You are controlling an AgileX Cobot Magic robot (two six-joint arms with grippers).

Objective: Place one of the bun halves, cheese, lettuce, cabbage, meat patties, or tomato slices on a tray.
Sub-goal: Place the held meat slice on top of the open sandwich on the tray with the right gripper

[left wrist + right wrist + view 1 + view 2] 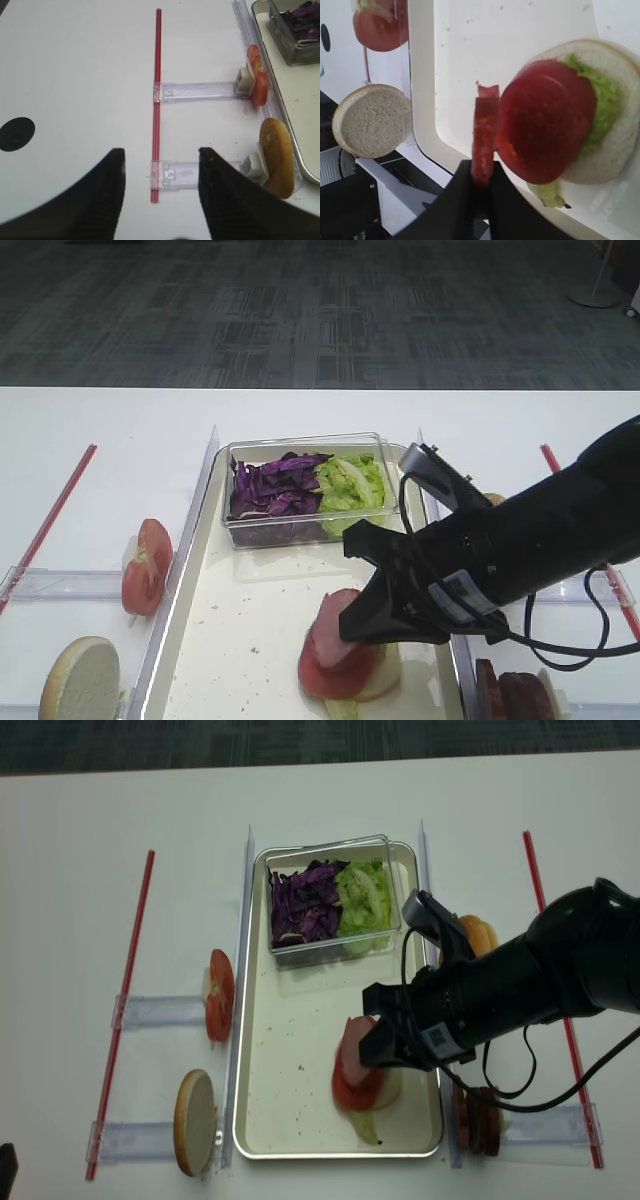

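Note:
My right gripper (482, 169) is shut on a pink meat patty (484, 132), held on edge just left of a stack on the cream tray (425, 100). That stack is a bun half (620, 150) with lettuce (606, 107) and a red tomato slice (545, 132) on top. From above, the patty (328, 628) hangs over the tray's near right part, against the tomato slice (325, 680). My left gripper (161, 155) is open and empty over the bare table, left of the tray (300, 115).
A clear box of purple cabbage (275, 490) and lettuce (352, 485) sits at the tray's far end. Left racks hold a tomato slice (147, 565) and a bun half (80, 680). More patties (483, 1120) stand on the right rack. Red strips (157, 100) lie on the table.

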